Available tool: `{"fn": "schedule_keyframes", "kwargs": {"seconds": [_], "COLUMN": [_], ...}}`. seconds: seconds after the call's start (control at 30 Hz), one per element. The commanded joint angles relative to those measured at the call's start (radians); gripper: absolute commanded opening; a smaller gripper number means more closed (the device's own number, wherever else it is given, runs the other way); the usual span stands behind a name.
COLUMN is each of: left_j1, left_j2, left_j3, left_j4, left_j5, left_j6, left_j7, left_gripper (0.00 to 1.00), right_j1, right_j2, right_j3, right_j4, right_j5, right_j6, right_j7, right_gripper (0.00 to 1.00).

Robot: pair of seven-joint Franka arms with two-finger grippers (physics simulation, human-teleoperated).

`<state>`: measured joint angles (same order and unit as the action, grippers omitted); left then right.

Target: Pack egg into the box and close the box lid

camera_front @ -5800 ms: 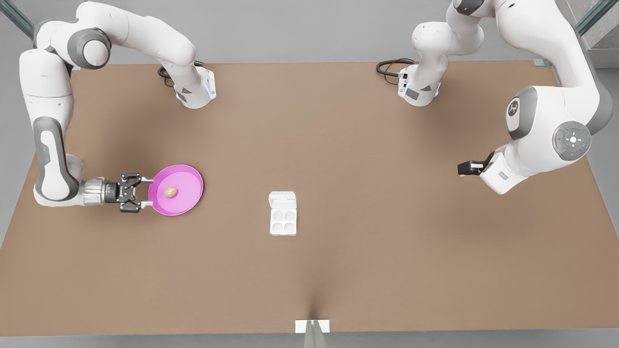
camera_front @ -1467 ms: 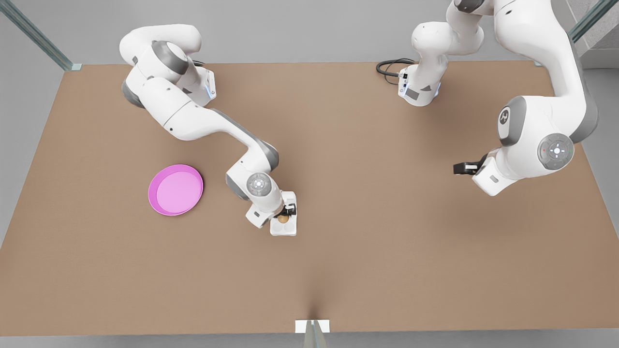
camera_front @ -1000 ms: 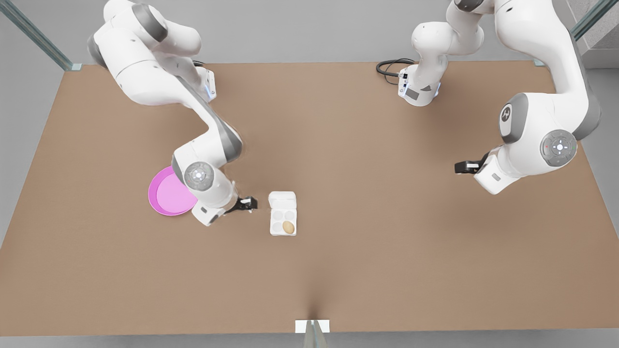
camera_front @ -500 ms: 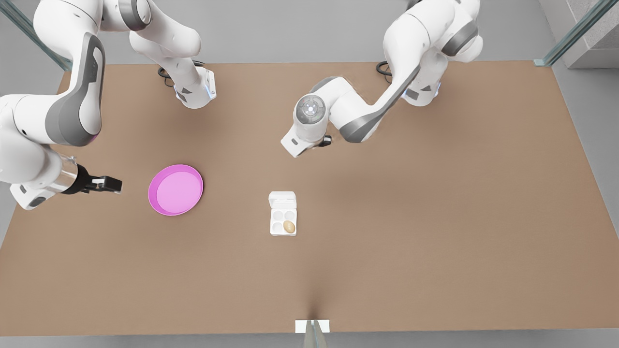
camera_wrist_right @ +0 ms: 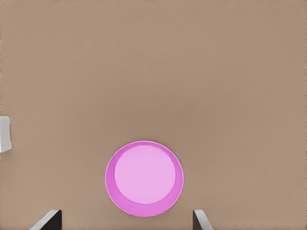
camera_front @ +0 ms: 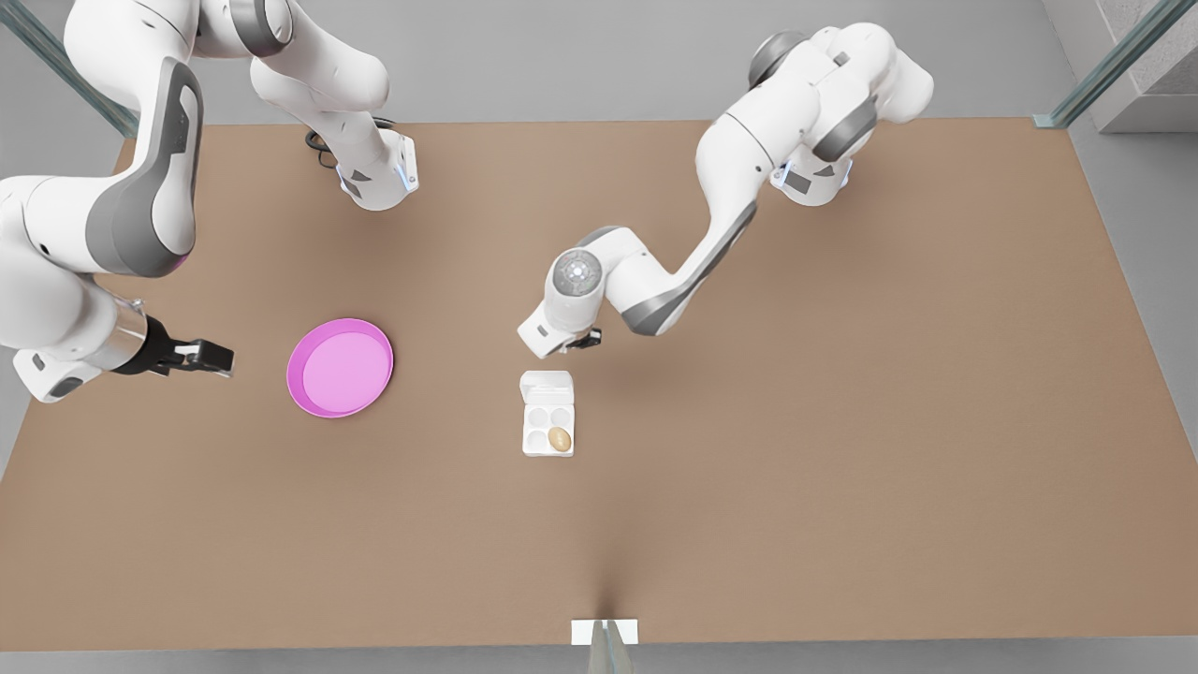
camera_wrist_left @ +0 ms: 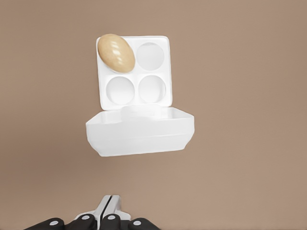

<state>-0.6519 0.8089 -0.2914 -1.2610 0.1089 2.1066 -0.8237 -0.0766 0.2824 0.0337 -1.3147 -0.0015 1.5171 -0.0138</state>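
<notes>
tan-brown oval egg [camera_front: 560, 440] sits in small white square box [camera_front: 547, 429], lid [camera_front: 547, 383] open; left gripper [camera_front: 588, 340] fingers pressed together nearby; right gripper [camera_front: 208, 357] fingers wide beside round pink plate [camera_front: 340, 366].

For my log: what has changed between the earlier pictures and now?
The egg went from the pink plate into the box. The right claw released it and withdrew; the left claw approached the box lid. Lid still open; plate and box stayed put.
</notes>
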Motion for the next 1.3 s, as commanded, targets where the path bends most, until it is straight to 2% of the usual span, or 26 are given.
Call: {"fn": "schedule_keyframes", "kwargs": {"seconds": [0.0,0.6,0.9,0.93,1.0,1.03,1.07,1.1,1.13,1.23,1.27], "left_j1": [0.000,-0.023,-0.012,0.003,0.100,0.137,0.163,0.265,0.406,0.448,0.453], "left_j2": [0.004,0.150,0.180,0.158,0.000,-0.060,-0.094,-0.175,-0.250,-0.355,-0.422], "left_j3": [0.000,0.000,-0.011,-0.012,-0.012,-0.008,-0.005,-0.005,0.000,0.149,0.172], "left_j4": [0.000,0.155,0.160,0.158,0.156,0.156,0.156,0.158,0.157,0.153,0.071], "left_j5": [0.009,0.008,-0.015,-0.014,-0.061,-0.064,-0.072,-0.071,-0.063,-0.034,-0.026], "left_j6": [0.009,0.124,0.354,0.233,-0.272,-0.441,-0.510,-0.657,-0.781,-0.818,-0.797], "left_j7": [-0.002,-0.002,-0.009,0.005,0.092,0.109,0.113,0.207,0.472,0.522,0.541], "left_gripper": [0.21,0.21,0.21,0.21,0.21,0.21,0.21,0.21,1.00,1.00,1.00], "right_j1": [0.000,-0.005,-0.006,-0.006,-0.006,-0.006,-0.006,-0.006,-0.008,-0.009,-0.009], "right_j2": [0.000,0.001,0.003,0.004,0.004,0.004,0.004,0.004,0.004,0.004,0.004], "right_j3": [0.000,0.000,0.000,0.000,0.000,0.000,0.000,0.000,0.000,0.000,0.000], "right_j4": [0.000,0.000,0.000,0.000,0.000,0.000,-0.001,0.000,0.000,-0.001,0.000], "right_j5": [0.000,0.000,0.002,0.002,0.002,0.002,0.002,0.002,0.002,0.002,0.002], "right_j6": [0.000,0.005,0.005,0.006,0.006,0.008,0.011,0.012,0.012,0.011,0.012], "right_j7": [0.000,-0.002,-0.002,-0.002,-0.002,-0.002,-0.002,-0.002,-0.002,-0.002,-0.002], "right_gripper": [1.00,1.00,1.00,1.00,1.00,1.00,1.00,1.00,1.00,1.00,1.00]}}
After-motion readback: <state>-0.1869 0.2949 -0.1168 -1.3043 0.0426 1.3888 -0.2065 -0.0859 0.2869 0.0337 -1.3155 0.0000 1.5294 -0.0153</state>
